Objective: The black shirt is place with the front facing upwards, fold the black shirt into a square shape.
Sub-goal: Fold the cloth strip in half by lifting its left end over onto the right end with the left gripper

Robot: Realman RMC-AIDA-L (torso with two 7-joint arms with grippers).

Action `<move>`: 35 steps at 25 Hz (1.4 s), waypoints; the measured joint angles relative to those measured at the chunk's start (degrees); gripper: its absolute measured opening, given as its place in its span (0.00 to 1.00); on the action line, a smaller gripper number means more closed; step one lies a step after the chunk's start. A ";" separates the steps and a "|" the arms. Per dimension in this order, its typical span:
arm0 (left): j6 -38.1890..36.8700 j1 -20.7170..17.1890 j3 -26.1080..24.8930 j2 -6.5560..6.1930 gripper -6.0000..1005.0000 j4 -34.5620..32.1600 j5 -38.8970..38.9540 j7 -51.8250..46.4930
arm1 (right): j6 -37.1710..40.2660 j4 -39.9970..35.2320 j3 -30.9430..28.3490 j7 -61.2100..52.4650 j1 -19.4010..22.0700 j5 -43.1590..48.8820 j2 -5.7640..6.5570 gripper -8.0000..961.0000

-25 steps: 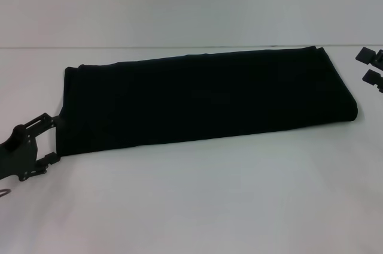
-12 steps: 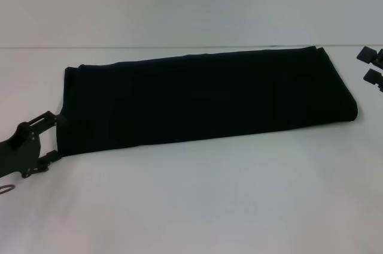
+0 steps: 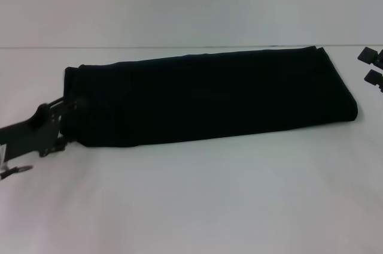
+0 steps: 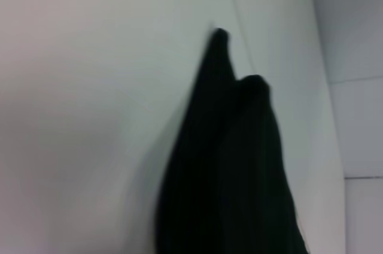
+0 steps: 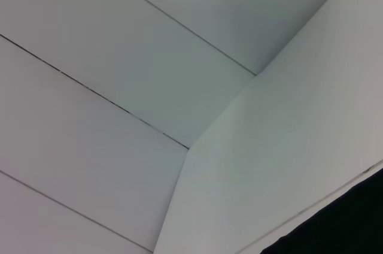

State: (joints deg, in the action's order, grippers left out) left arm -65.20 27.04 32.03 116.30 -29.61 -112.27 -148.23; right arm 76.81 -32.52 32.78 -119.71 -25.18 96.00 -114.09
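The black shirt (image 3: 209, 98) lies on the white table as a long folded band running left to right; its lettering and neck label are hidden. My left gripper (image 3: 64, 123) is at the band's left end, its jaws spread on either side of the cloth edge, which is bunched there. The left wrist view shows the black cloth (image 4: 233, 170) close up, in raised folds. My right gripper (image 3: 370, 66) is open and empty, parked just off the band's right end. The right wrist view shows only a corner of the shirt (image 5: 341, 230).
The white table (image 3: 197, 200) stretches wide in front of the shirt. The table's far edge (image 3: 179, 47) meets a white wall just behind the shirt.
My left gripper has moved right and slightly away from me, onto the shirt's left end. The near left corner of the cloth has shifted right and bunched. The right arm has not moved.
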 joint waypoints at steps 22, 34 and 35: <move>-1.95 0.34 1.16 -1.59 0.91 0.16 -3.64 1.49 | -0.08 0.71 -0.28 0.17 0.07 -0.07 0.03 0.98; 1.33 3.16 1.19 -1.34 0.90 1.73 -6.55 0.40 | 0.02 0.70 -0.26 0.13 0.19 -0.14 0.01 0.98; 1.68 3.52 1.19 -1.27 0.90 1.68 -6.57 0.63 | 0.01 0.70 -0.26 0.13 0.20 -0.15 0.01 0.98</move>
State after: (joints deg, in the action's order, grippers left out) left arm -63.51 30.56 33.23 115.03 -27.93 -118.84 -147.61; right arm 76.83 -31.82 32.52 -119.57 -24.98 95.84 -114.08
